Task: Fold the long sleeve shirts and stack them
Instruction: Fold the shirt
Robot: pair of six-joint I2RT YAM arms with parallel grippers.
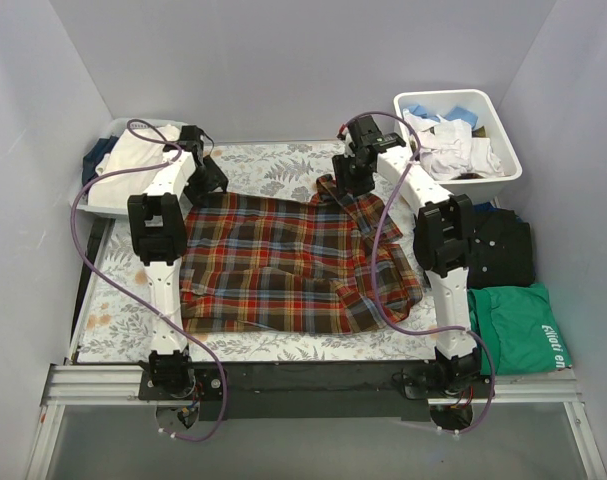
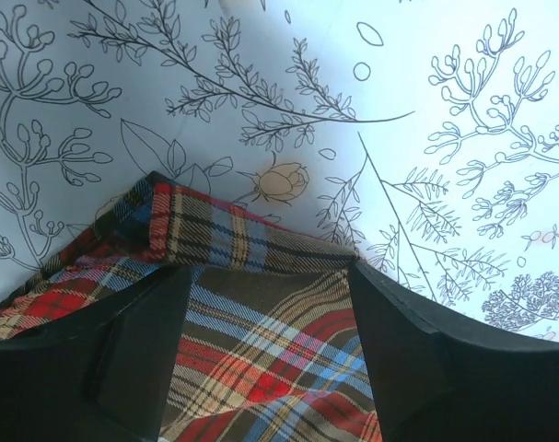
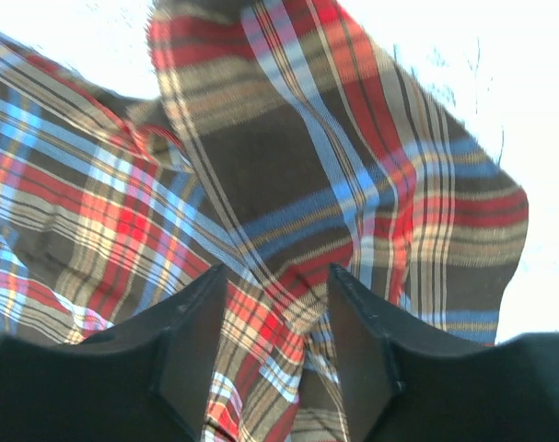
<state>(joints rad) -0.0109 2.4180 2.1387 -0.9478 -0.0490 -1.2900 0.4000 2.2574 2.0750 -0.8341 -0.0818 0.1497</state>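
Floral table [image 1: 263, 165] strip past plaid shirt [image 1: 273, 265] far edge; left gripper [image 2: 268, 284], right gripper [image 3: 277, 276] agape.

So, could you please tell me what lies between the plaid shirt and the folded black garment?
In the top view, the right arm runs between the plaid shirt and the black garment.
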